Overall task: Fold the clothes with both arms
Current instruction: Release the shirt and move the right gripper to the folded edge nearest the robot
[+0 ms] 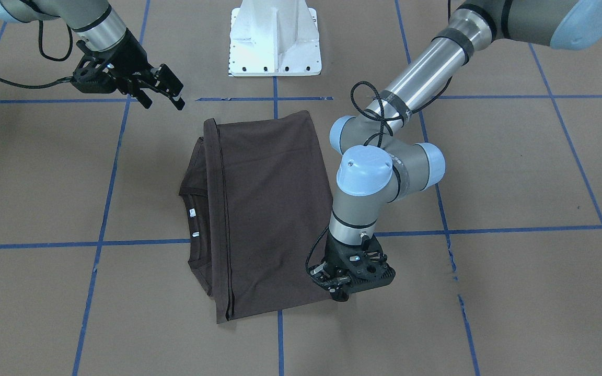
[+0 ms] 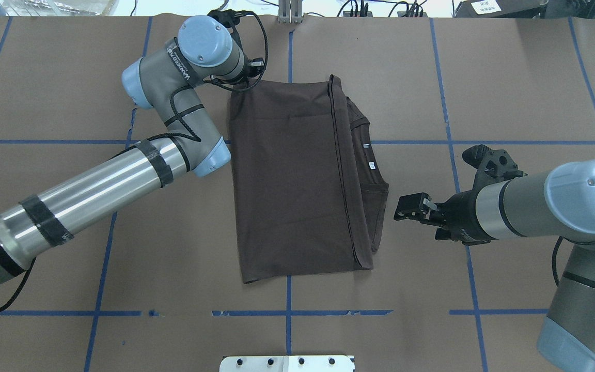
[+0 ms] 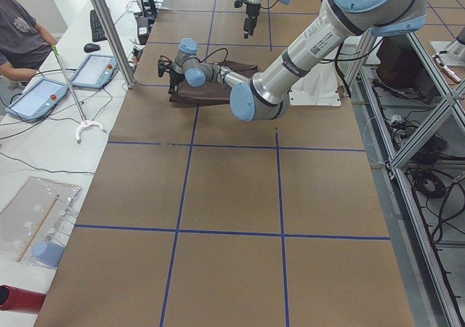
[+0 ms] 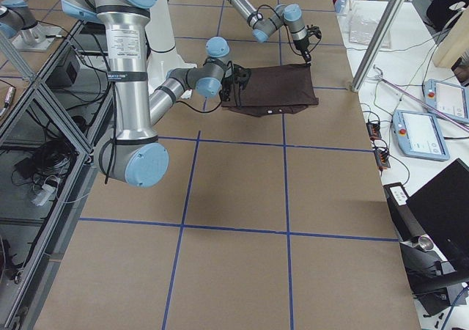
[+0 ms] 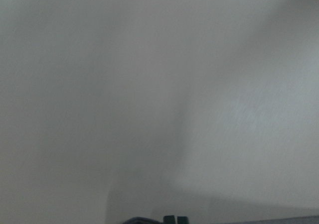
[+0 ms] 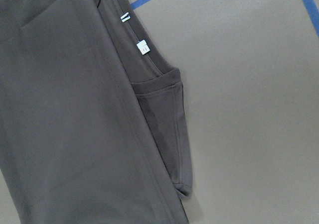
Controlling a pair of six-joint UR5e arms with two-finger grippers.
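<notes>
Overhead exterior view gives us the T-shirt (image 2: 287,181) lying flat in the middle of the brown tabletop (image 2: 509,77), among the blue tape lines (image 2: 446,77). It is folded over on itself, so that a stitched hem runs straight from its far edge to its near edge. Beside that hem, on the robot's right, a strip of the lower layer shows. In the right wrist view we see on that strip the ribbed collar (image 6: 153,62) and two small white labels (image 6: 142,47).

We see the left arm (image 2: 96,186) reach in across the tabletop, its wrist bent over the far corner of the shirt on the robot's left. From the front-facing view the left gripper (image 1: 339,295) points down at a slant at that corner, with its tip at the cloth's edge. We cannot tell whether its jaws have closed on the fabric, and the left wrist view gives us only a grey blur.

The right gripper (image 2: 405,207) hangs above the bare tabletop just beside the collar side of the shirt, apart from the cloth. Its jaws stand spread, with nothing between them. The white pedestal base (image 1: 275,47) stands on the robot's side of the shirt, apart from it.
</notes>
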